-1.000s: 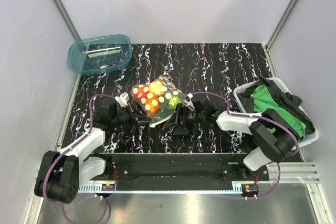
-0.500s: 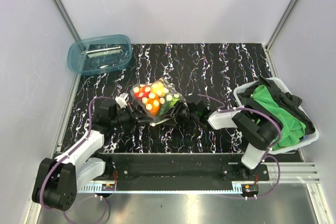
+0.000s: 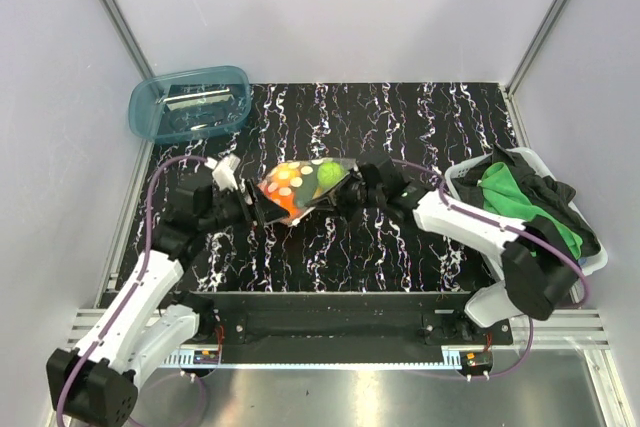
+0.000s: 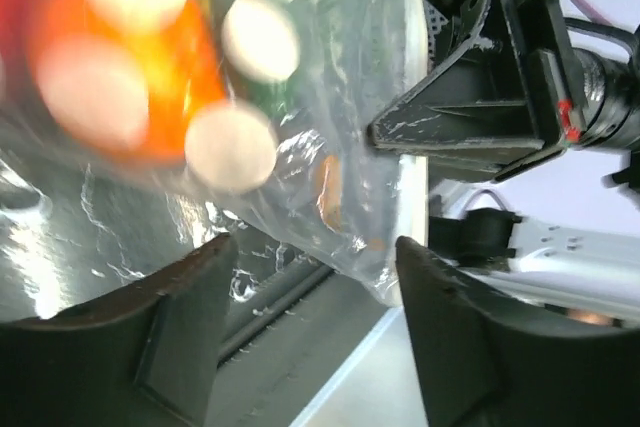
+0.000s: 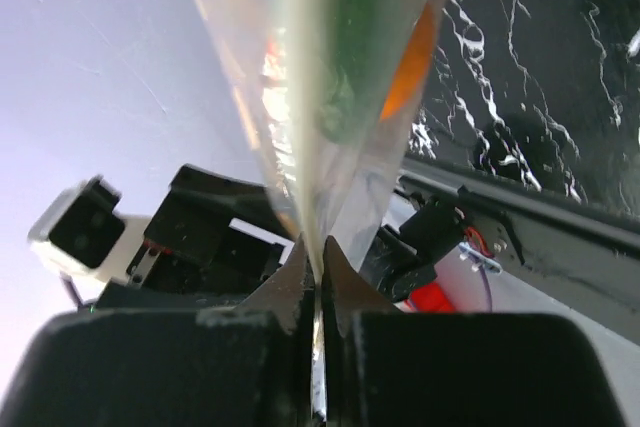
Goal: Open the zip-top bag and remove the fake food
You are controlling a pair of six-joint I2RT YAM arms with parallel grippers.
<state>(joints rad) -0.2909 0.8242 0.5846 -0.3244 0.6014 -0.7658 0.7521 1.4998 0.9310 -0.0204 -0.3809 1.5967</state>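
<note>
The zip-top bag [image 3: 300, 187], clear with pale dots, hangs above the black marbled table between both grippers. Inside it, the fake food shows as an orange piece [image 3: 290, 199] and a lime green piece [image 3: 327, 175]. My right gripper [image 3: 350, 192] is shut on the bag's right edge; in the right wrist view the film [image 5: 340, 97] runs down into the pinched jaws [image 5: 320, 259]. My left gripper [image 3: 250, 209] stands open at the bag's left end. In the left wrist view the bag's lower corner [image 4: 360, 217] hangs between the spread fingers [image 4: 315, 257], and the orange food [image 4: 150, 57] is blurred.
A blue translucent tub [image 3: 190, 102] sits at the back left corner. A white basket [image 3: 585, 267] holding green and black cloth stands at the right edge. Grey walls close in both sides, and a metal rail [image 3: 330, 312] runs along the front.
The right gripper has closed on the bag's edge and the left gripper has opened. The bag has come up off the table and both arms have risen with it.
</note>
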